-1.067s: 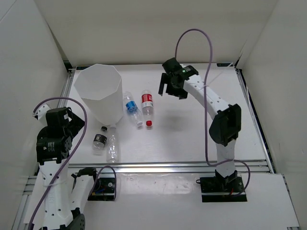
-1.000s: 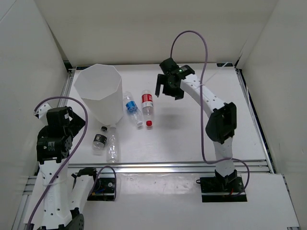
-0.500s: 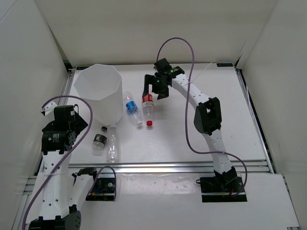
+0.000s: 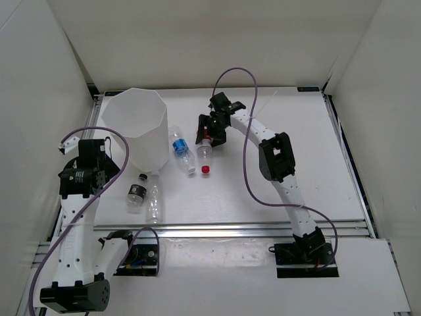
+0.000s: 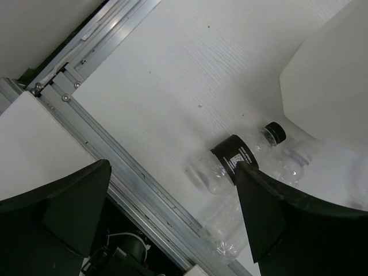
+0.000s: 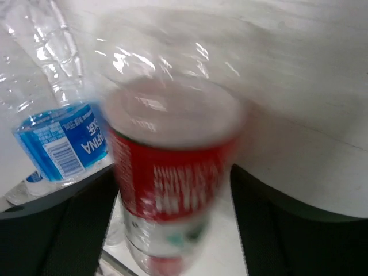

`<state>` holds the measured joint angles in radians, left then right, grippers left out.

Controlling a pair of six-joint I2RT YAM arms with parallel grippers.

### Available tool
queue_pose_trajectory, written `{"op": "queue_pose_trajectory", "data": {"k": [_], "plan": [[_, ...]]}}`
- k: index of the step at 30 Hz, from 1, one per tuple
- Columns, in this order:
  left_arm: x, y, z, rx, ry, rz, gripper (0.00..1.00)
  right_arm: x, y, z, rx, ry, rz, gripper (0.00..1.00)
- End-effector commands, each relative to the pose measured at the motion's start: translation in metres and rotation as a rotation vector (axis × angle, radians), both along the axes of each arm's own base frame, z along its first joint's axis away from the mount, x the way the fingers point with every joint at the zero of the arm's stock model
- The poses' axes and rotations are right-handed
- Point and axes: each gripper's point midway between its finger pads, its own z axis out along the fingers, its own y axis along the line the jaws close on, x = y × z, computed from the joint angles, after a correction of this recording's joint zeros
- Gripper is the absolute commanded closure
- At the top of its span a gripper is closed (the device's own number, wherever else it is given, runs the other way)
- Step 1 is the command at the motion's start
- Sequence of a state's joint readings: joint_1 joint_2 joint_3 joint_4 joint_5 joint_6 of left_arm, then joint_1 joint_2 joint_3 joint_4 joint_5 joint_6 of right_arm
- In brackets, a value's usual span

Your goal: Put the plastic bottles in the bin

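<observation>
The red-label bottle (image 4: 205, 150) lies on the table (image 4: 276, 178), cap toward the near edge. My right gripper (image 4: 206, 131) sits over it. In the right wrist view its fingers (image 6: 69, 230) press both sides of the blurred red label (image 6: 167, 172). The blue-label bottle (image 4: 179, 148) (image 6: 57, 144) lies just left of it, beside the tall white bin (image 4: 135, 125) (image 5: 328, 86). Near the bin's foot lie the short dark-labelled bottle (image 4: 137, 191) (image 5: 236, 158) and the plain clear one (image 4: 154, 204) (image 5: 227, 233). My left gripper (image 4: 99, 172) (image 5: 172, 167) hangs open above them, holding nothing.
An aluminium rail (image 4: 250, 228) (image 5: 115, 167) runs along the table's near edge. White walls enclose the table on the left, back and right. The right arm's purple cable (image 4: 247, 158) loops over the middle of the table.
My right arm swung left and came down over the red-label bottle, and its fingers closed in on it. The left arm sank and turned toward the two near bottles.
</observation>
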<state>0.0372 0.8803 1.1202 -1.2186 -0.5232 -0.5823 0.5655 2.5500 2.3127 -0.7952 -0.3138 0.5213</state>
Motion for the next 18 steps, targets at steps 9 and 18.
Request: {"op": "queue_pose_trajectory", "data": {"k": [9, 18], "plan": [[-0.007, 0.006, 0.019, 0.04, -0.035, 0.014, 0.0, 0.03, -0.024, 0.101, 0.181, -0.077, -0.137, 0.65], [-0.011, -0.002, 0.037, 0.006, -0.109, -0.015, 0.0, 0.028, 0.005, 0.371, 0.613, -0.607, -0.197, 0.69]]}}
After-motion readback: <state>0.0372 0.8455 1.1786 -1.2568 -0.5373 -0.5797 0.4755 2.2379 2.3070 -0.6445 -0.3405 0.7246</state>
